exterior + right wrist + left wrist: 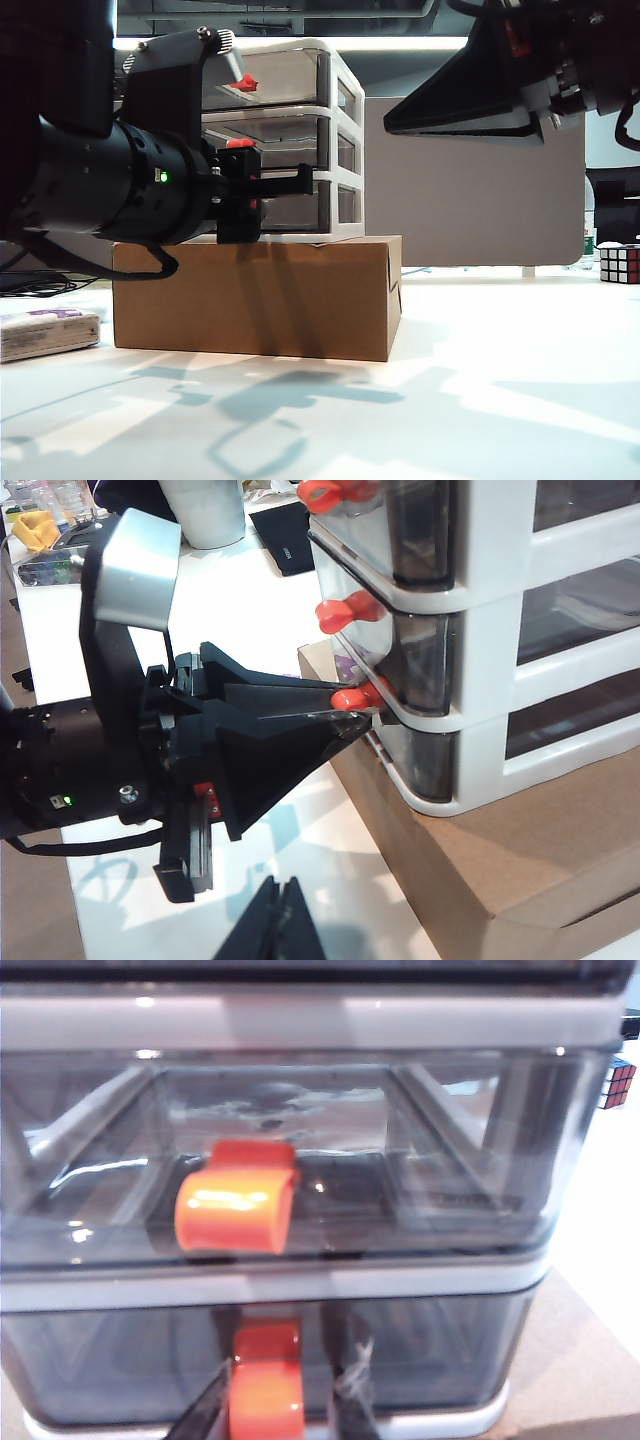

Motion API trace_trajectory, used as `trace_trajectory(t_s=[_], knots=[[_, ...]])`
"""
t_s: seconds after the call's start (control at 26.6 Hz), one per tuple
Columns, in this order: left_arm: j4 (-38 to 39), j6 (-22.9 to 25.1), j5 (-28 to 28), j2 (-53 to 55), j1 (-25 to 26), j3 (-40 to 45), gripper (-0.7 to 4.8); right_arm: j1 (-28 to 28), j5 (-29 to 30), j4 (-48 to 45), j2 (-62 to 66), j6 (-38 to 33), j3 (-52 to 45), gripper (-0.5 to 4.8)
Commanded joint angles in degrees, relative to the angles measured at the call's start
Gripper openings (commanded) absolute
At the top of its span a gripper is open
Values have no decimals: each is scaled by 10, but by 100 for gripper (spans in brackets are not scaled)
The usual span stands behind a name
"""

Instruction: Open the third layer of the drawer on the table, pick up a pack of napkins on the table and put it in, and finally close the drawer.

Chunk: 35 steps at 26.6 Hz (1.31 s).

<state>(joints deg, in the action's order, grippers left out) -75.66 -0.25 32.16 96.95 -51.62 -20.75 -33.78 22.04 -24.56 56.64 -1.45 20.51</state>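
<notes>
One drawer [300, 140] cabinet, with three smoky-grey tiers. Three red-orange knobs [355, 696], one per tier, counted in the right wrist view. One brown cardboard box [260, 295]. One pack of napkins [45, 332]. One Rubik's cube [619, 263]. Two robot hands: the left hand [350, 708] and the right hand [275, 925]. One white worktop [450, 400].

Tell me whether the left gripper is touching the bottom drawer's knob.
Touching. In the right wrist view the left gripper has its fingers on either side of the third layer's knob, pressed against it.
</notes>
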Motion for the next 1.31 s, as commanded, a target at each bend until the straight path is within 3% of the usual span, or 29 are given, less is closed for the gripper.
trace_trajectory(t_s=[0.04, 0.11, 0.6, 0.71, 1.31], knots=[[0, -2, 2, -1, 0, -2, 109, 0, 0, -10, -1, 2, 3, -6], [2, -2, 2, -1, 0, -2, 79, 0, 0, -10, -1, 2, 3, -6], [2, -2, 9, -1, 3, -3, 79, 0, -1, -11, -1, 4, 3, -6], [11, -6, 16, -1, 3, -7, 79, 0, -1, -52, 18, 11, 5, -6], [14, -8, 33, 14, 3, -17, 43, -3, 26, -76, 195, 16, 153, -6]])
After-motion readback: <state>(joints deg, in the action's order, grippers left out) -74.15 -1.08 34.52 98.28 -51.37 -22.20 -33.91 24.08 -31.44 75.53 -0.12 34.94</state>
